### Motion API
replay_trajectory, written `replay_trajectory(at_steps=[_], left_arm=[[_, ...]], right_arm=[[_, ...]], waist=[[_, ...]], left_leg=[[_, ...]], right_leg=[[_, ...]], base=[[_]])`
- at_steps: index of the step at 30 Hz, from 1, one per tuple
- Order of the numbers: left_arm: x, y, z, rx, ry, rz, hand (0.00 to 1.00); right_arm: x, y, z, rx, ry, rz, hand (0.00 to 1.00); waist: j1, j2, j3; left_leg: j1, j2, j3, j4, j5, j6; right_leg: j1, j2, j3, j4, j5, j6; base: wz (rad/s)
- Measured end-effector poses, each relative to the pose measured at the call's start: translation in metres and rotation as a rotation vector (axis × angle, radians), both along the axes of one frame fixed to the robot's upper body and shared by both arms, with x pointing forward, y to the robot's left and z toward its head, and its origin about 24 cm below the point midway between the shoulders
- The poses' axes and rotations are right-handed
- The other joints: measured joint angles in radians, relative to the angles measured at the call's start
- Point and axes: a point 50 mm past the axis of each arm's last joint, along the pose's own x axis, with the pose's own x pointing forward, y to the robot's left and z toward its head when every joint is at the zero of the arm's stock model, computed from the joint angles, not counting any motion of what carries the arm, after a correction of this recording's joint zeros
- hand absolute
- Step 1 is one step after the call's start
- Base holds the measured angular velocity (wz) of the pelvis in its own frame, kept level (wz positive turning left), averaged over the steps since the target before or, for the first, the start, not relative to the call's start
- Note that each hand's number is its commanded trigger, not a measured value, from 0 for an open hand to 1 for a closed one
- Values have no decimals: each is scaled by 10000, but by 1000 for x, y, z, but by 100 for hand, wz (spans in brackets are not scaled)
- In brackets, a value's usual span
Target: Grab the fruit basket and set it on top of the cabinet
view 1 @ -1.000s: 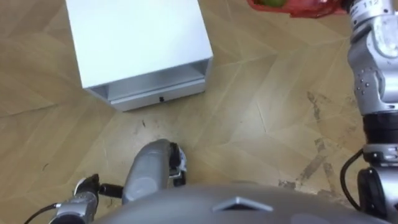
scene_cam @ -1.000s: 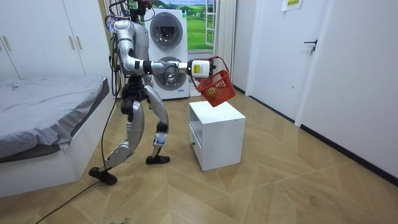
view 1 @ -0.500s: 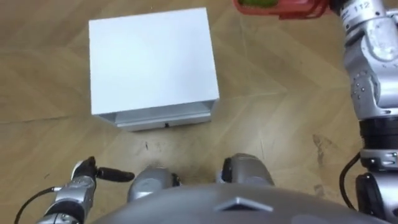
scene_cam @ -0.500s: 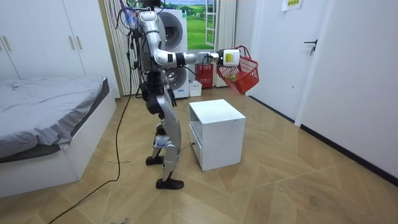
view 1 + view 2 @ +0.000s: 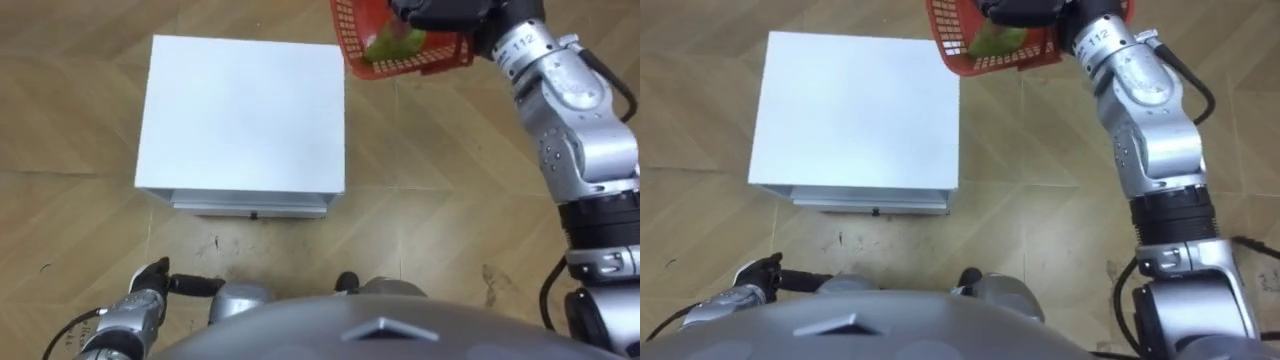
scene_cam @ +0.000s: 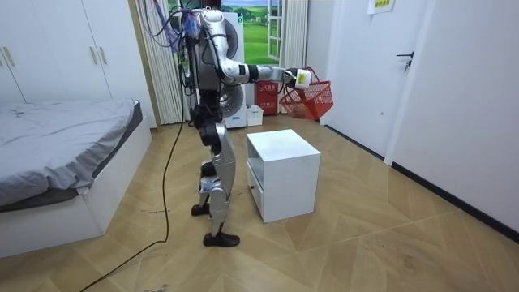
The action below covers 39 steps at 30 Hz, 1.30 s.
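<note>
Here, looking down from the robot's head: at lower L, the left hand (image 5: 150, 292) hung low over the wood floor (image 5: 440, 230), its fingers (image 5: 196, 287) stretched out straight, holding nothing. Centre-L stood a white cabinet (image 5: 245, 110), flat sq. top up, drawer front facing the robot. Over the cabinet's far R corner, up in the air, was the red fruit basket (image 5: 410, 62) w/ a green fruit (image 5: 390, 42) inside. At top R, on an outstretched arm, the right hand (image 5: 445, 12) was closed round the basket's upper part; the exact grip was partly hidden. In the room view, L to R: a bed (image 6: 65, 130) w/ grey cover, then the robot standing upright beside the cabinet's drawer side, then the basket hanging by its handle from the right hand, above the cabinet's far side and apart from its top.
</note>
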Motion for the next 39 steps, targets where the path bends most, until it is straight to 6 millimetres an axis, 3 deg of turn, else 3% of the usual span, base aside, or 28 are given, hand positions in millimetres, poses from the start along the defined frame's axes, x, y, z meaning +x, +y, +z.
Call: replay_trajectory(at_steps=[5,9,13,21,32,35,36,37,38,39], left_arm=[[0,-2,0,-44,-148,-99,0],[2,-4,0,-106,-290,-294,0],[1,-4,-1,-127,-246,-300,0],[-2,-5,-2,-272,-215,193,0],[-6,-3,-2,-222,-83,144,0],[-6,-1,-2,-198,-50,143,0],[-4,0,-1,-168,-162,117,0],[-1,-2,-1,-196,-258,-125,0],[-2,1,0,-105,-203,-236,0],[-7,3,-1,-34,-27,-234,0]], right_arm=[[-2,18,-13,257,489,666,100],[-7,25,-42,75,1694,1188,100],[-13,34,-57,-139,2368,1662,100],[-23,35,-90,-362,3836,1762,100],[-34,37,-114,-399,4874,1433,100],[-36,40,-117,-306,5023,1417,100],[-38,39,-122,-277,5216,1256,100],[-38,30,-126,-385,5426,952,100],[-40,26,-130,-375,5619,674,100],[-40,25,-131,-324,5657,538,93]], waist=[[88,61,26],[262,108,53],[440,116,44],[547,113,42],[539,109,42],[477,45,90],[426,-73,144],[353,59,120],[432,-131,45],[678,-242,35]], left_leg=[[-111,35,-174,51,1,0],[-294,30,-167,77,1,0],[-421,29,-161,78,1,0],[-578,20,-169,80,1,0],[-641,21,-212,192,1,0],[-1039,-71,-164,956,-14,-1],[-1662,-368,-229,1337,-156,82],[-2244,-529,-248,555,449,595],[-2284,-554,-14,691,572,530],[-2348,-625,204,634,655,598]], right_leg=[[198,18,-283,-228,-1,0],[118,0,-340,-298,-1,1],[-34,5,-319,-294,0,0],[-148,-17,-367,-306,0,0],[-70,-35,-470,-322,1,-1],[31,-237,-248,-401,24,-13],[164,-474,564,-579,35,9],[130,-546,909,-610,-14,187],[8,-650,886,-592,-93,346],[-137,-654,582,-613,-96,408]], base=[[16],[5],[0],[1],[3],[22],[78],[73],[36],[-12]])
